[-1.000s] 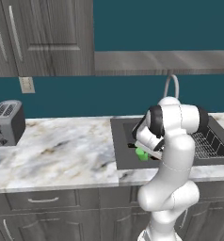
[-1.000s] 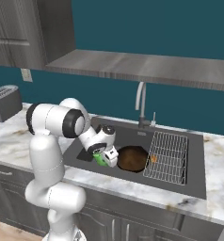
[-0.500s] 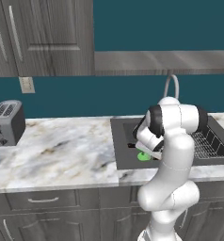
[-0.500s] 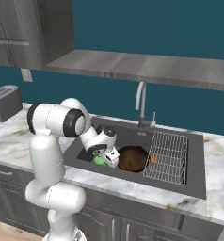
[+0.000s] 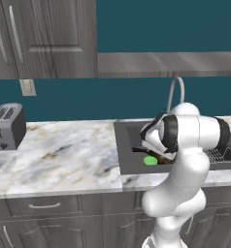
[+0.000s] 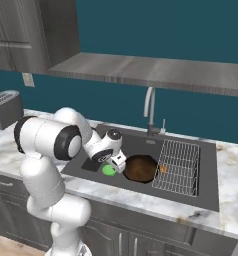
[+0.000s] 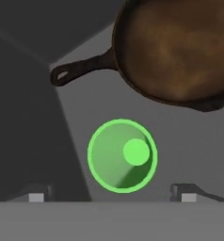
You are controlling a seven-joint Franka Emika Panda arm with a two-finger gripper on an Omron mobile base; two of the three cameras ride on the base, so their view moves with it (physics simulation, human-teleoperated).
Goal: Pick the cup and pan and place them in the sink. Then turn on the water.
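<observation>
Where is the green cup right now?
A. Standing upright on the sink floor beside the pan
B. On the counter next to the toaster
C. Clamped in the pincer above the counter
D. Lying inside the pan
A: in the hand view the cup stands mouth-up on the sink floor, apart from the pan, with the pincer open above it.

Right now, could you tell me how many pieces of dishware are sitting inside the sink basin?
2. The green cup stands upright on the sink floor, below the open gripper. The pan lies beside it, not touching. The arm may hide something else.
</observation>
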